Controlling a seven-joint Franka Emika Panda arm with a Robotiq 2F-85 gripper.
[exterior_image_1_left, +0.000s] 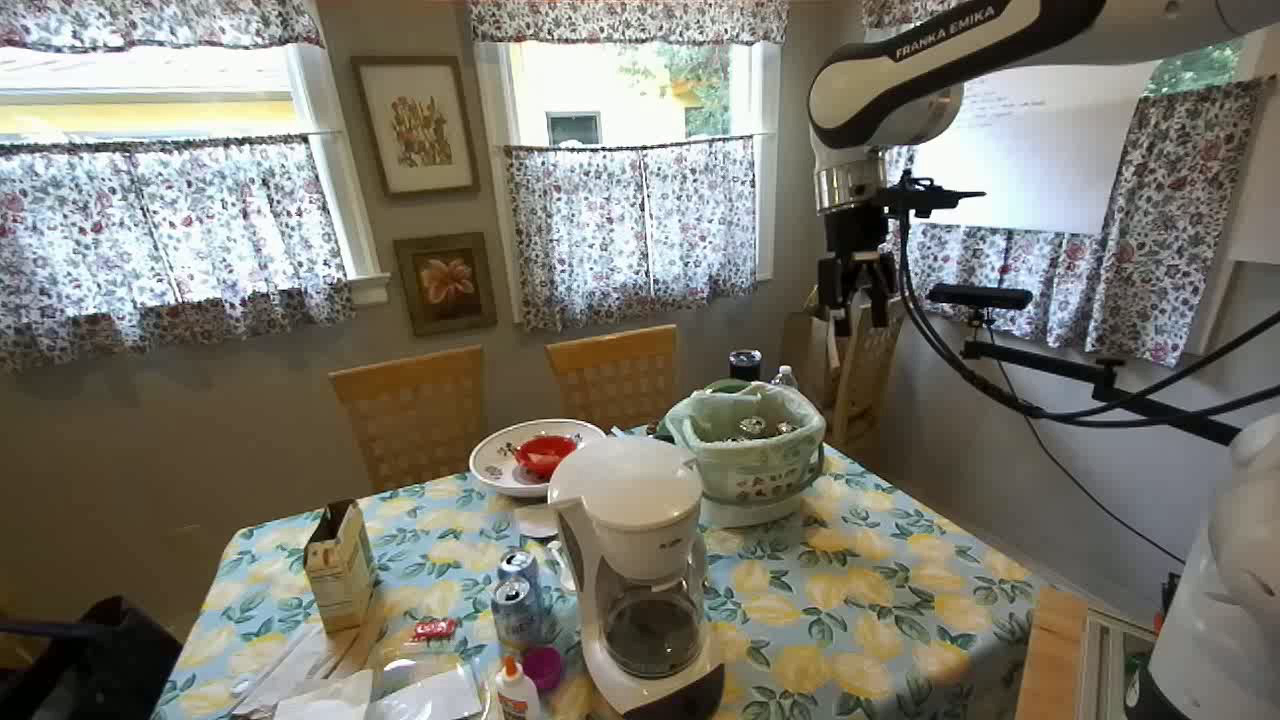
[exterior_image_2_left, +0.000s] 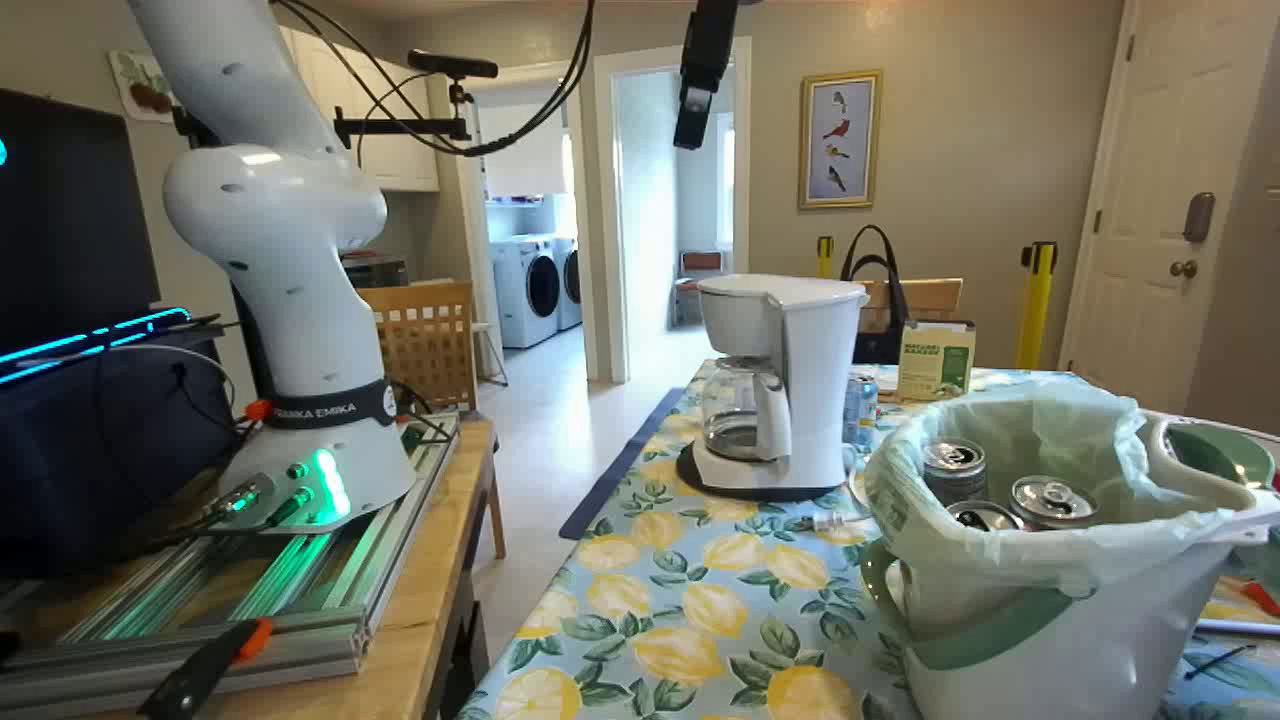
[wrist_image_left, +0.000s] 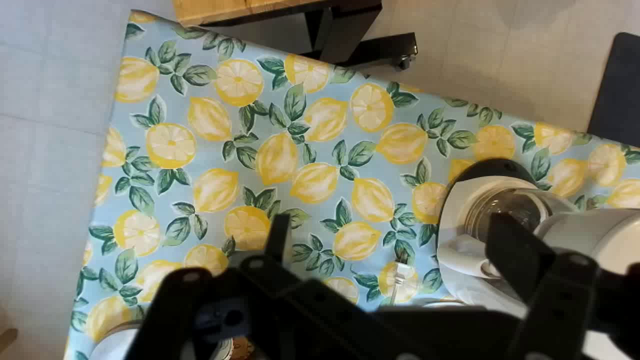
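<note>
The gripper (wrist_image_left: 391, 225) hangs in the air above the table, pointing down, its two fingers spread wide apart; the lemon-printed tablecloth (wrist_image_left: 314, 182) shows through the gap. In an exterior view it sits well above everything on the cloth, touching none of it.

The white coffee maker (exterior_image_2_left: 820, 385) stands upright on the table with its lid down and its glass carafe (exterior_image_2_left: 735, 400) in place. In the wrist view it is at the right side, partly hidden behind a finger, and a white plug (wrist_image_left: 401, 272) lies on the cloth near it.

Near the coffee maker stands a white pail (exterior_image_2_left: 1050, 650), also upright, with a pale green liner (exterior_image_2_left: 1090, 440) folded over its rim. Metal cans (exterior_image_2_left: 1052, 500) show inside it, tops up.

Further along the table, in an exterior view, two drink cans (exterior_image_1_left: 516, 610) stand close together beside the coffee maker. A glue bottle (exterior_image_1_left: 516, 690) with an orange tip stands near them, just beside a round purple object (exterior_image_1_left: 543, 667). A small red packet (exterior_image_1_left: 433, 629) lies between the cans and a carton (exterior_image_1_left: 340, 575) with its top open. A patterned plate (exterior_image_1_left: 497, 464) carries a red bowl (exterior_image_1_left: 553, 468), and two wicker-backed chairs (exterior_image_1_left: 615, 372) stand behind the table
</note>
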